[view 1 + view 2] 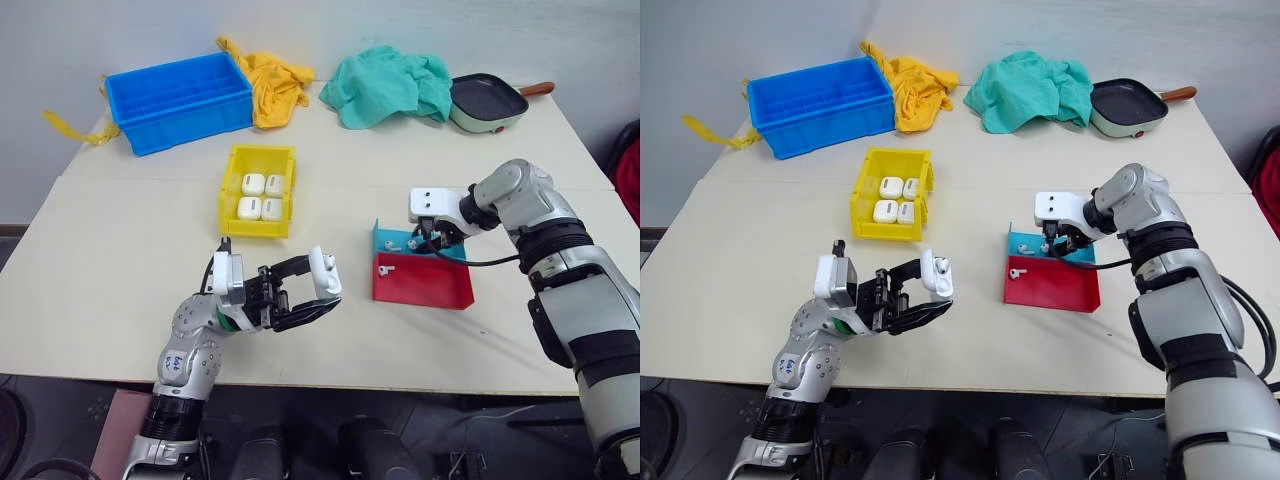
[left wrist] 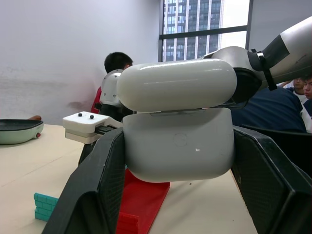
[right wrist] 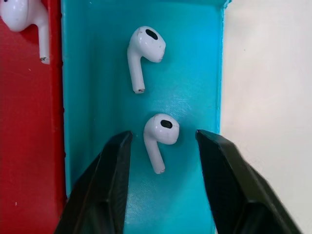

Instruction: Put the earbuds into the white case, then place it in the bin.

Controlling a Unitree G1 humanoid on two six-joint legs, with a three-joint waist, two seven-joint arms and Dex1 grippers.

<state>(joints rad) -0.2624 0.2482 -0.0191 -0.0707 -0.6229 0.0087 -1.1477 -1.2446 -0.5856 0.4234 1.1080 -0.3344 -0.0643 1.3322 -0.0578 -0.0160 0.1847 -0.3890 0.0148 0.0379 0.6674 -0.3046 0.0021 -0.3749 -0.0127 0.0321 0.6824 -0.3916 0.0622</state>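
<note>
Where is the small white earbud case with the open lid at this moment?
The glossy white hinged-lid case is gripped in the left gripper, above the near left part of the table, left of the red-and-blue tray and nearer than the yellow bin.

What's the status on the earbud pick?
Left gripper shut on white case, lid open. Right gripper fingers open, straddling an earbud in the tray's blue section, not yet gripped. Nothing in the way.

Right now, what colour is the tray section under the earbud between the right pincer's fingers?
Teal blue; the earbud lies on the tray's blue section, clearest in the right wrist view.
</note>
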